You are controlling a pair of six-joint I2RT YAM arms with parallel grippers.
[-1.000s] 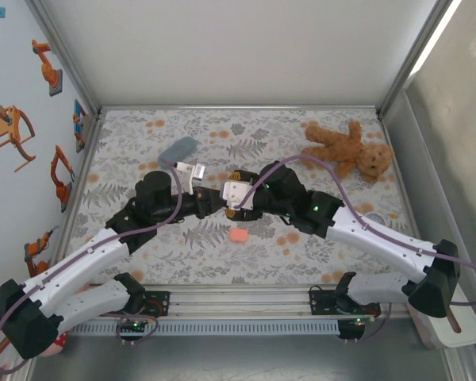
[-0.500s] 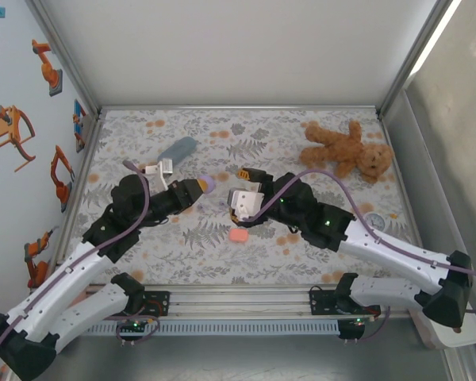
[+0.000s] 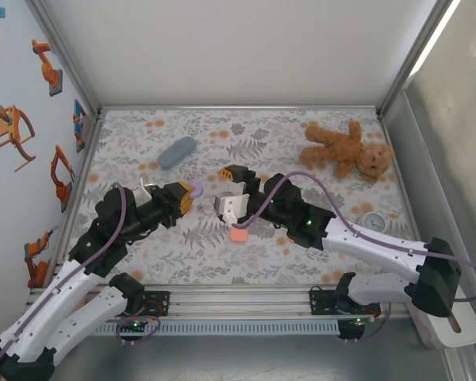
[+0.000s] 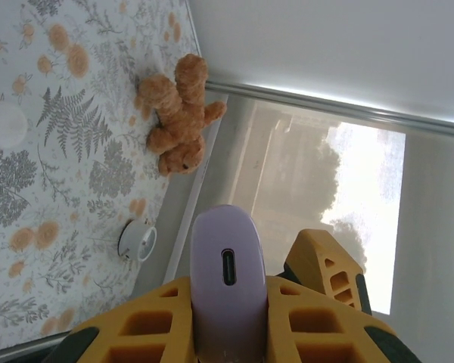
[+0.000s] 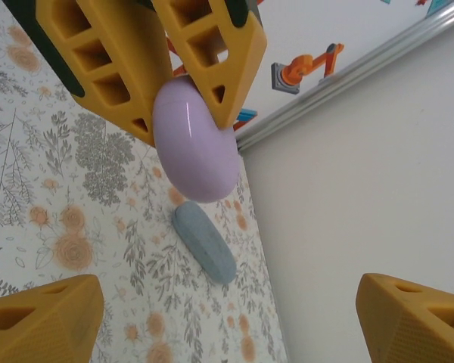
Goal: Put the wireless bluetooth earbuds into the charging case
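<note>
Going big to small: the table (image 3: 222,135) has a floral cloth on it, and a brown teddy bear (image 3: 347,151) is lying in the far right corner. A blue-grey case (image 3: 177,152) sits on the far left of the cloth. Its lid is shut, so no idea what's in it, and it's well apart from both arms.

The lilac charging case (image 4: 227,257) is clamped in the left gripper (image 4: 233,302). The yellow fingers are squeezed on its sides, and the end with the charging port sticks out past the tips. It's also shut, so the inside is hidden.

The right gripper (image 5: 231,321) is just beside it, facing it with the jaws spread wide and nothing in them.

There's a small salmon-pink piece (image 3: 238,234) on the cloth right under the right gripper. It's too small to say whether that's the earbuds or another case.
</note>
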